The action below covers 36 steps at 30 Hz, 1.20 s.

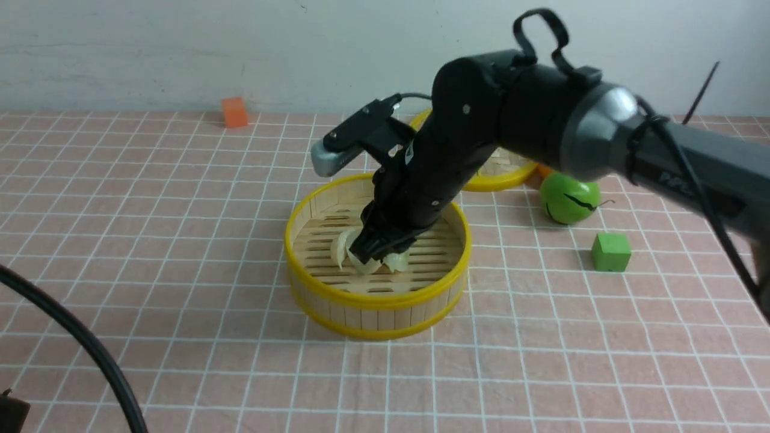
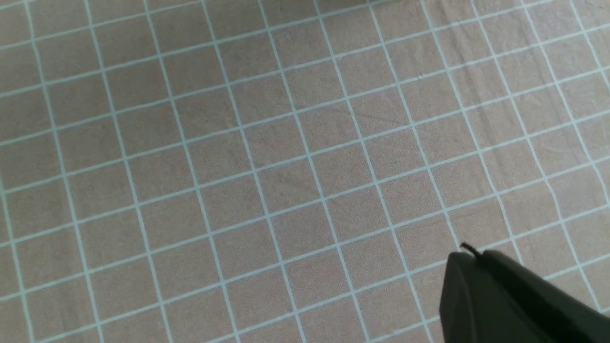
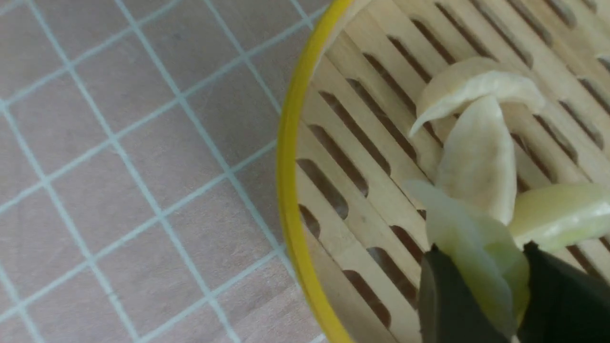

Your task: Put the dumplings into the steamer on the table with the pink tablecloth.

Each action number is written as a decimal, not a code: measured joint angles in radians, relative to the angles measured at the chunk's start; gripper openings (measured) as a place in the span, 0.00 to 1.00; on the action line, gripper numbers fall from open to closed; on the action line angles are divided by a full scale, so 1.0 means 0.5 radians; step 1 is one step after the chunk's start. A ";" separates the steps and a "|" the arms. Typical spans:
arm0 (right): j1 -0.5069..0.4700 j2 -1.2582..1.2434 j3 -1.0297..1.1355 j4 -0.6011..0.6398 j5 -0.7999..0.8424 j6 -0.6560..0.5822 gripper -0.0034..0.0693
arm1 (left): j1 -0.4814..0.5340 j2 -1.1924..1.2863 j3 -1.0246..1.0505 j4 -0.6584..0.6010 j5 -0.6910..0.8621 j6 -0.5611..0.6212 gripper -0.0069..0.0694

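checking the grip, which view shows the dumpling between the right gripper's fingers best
The right wrist view: the dumpling sits close up, pinched in the right gripper over the steamer floor. The front view shows it small, partly hidden by the gripper. The left wrist view shows only tablecloth.

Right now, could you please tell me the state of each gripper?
Left gripper: jaws closed, holding nothing visible.
Right gripper: jaws closed on a dumpling inside the steamer.

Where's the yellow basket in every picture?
Front view: the steamer sits mid-table, right claw reaching inside.
Left wrist view: not there, only pink tablecloth.
Right wrist view: the steamer's yellow rim curves through the middle.
Shared landmark: the pink tablecloth's white grid, in all three.
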 joint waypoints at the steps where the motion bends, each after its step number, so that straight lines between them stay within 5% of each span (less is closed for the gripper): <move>1: 0.000 0.028 0.000 -0.036 -0.017 0.000 0.32 | 0.000 -0.009 0.000 0.000 -0.002 0.000 0.07; 6: 0.000 0.130 0.000 -0.145 -0.066 0.002 0.33 | 0.000 -0.147 0.083 0.005 -0.076 -0.002 0.07; 15: 0.000 0.151 0.000 -0.146 -0.047 0.071 0.61 | 0.000 -0.743 0.484 0.007 -0.396 -0.208 0.07; 20: 0.000 0.062 -0.060 -0.146 0.157 0.148 0.64 | 0.000 -1.018 0.633 0.017 -0.542 -0.260 0.07; 26: 0.000 -0.206 -0.101 -0.136 0.478 0.227 0.48 | 0.000 -1.116 0.698 0.019 -0.775 -0.268 0.07; 36: 0.000 -0.754 0.197 0.061 0.699 0.240 0.03 | 0.000 -1.116 0.698 0.019 -0.798 -0.270 0.08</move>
